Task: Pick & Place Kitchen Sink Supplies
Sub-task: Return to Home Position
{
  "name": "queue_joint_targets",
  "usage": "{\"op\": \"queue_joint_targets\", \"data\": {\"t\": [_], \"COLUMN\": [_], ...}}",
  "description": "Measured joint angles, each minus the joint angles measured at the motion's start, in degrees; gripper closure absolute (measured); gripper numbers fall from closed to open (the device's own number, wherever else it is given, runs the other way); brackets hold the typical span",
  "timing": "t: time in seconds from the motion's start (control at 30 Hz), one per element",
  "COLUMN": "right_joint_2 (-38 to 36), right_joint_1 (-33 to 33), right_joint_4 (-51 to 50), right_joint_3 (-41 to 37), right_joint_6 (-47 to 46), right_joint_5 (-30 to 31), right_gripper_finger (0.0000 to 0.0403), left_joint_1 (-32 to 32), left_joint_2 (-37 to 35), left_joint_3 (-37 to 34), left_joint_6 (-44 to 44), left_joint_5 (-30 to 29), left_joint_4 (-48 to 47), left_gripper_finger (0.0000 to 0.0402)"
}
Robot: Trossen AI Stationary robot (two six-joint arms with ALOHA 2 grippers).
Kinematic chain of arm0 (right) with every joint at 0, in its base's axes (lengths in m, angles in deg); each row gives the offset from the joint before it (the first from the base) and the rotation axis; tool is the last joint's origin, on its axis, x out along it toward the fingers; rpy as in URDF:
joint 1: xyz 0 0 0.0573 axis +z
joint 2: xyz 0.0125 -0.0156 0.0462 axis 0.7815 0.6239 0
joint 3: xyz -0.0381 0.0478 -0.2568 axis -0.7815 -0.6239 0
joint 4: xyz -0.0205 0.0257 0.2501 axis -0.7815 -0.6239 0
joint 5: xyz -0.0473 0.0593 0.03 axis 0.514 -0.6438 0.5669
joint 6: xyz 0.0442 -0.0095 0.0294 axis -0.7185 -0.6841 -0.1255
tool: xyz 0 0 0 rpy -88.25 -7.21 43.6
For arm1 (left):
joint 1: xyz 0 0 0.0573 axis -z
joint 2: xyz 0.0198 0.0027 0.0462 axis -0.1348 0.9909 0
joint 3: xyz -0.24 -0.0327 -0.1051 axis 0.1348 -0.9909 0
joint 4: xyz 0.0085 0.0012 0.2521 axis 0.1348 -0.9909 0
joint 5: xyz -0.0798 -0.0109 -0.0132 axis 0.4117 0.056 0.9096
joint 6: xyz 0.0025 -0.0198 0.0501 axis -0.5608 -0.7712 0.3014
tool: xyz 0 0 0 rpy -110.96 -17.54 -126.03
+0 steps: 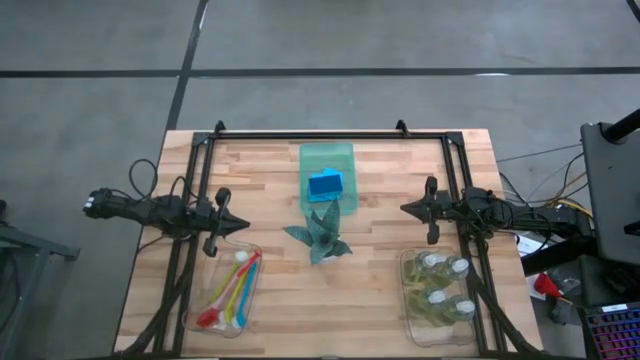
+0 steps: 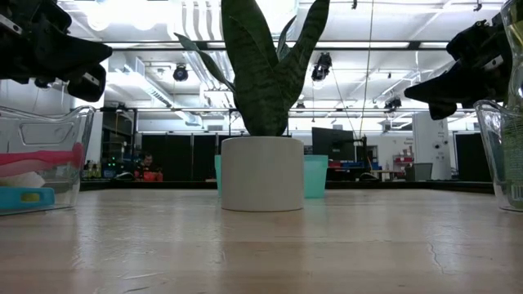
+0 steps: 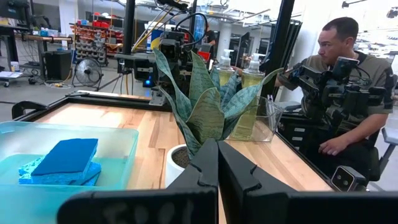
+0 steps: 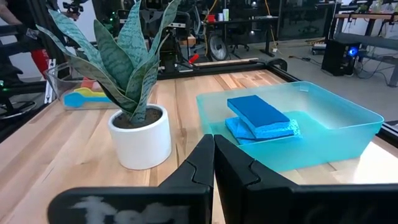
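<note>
Your left gripper (image 1: 243,225) and right gripper (image 1: 404,208) both hover empty, dark fingers pressed together, tips facing each other across the pale plank table (image 1: 270,160). Between them, slightly ahead, flat blue sponges (image 1: 326,186) sit stacked in the translucent green tray (image 1: 345,155), near the spiky plant (image 1: 320,240). Thin brushes (image 1: 232,290) lie in a clear bin (image 1: 195,318) just beside the left gripper. Capped bottles (image 1: 440,285) stand in a second bin (image 1: 412,325) beside the right.

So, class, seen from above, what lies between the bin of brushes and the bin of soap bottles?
In the high view, the potted plant stands between the brush bin and the bottle bin; otherwise bare tabletop.
</note>
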Motion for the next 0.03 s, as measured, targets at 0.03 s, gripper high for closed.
{"op": "queue_joint_targets", "data": {"t": [0.03], "right_joint_2": [0.0], "right_joint_1": [0.0], "right_joint_4": [0.0], "right_joint_3": [0.0], "right_joint_6": [-0.2], "right_joint_5": [0.0], "right_gripper_finger": [0.0394], "left_joint_1": [0.0], "left_joint_2": [0.0], "left_joint_3": [0.0], "left_joint_6": [0.0], "left_joint_5": [0.0], "left_joint_4": [0.0], "left_gripper_finger": [0.0401]}}
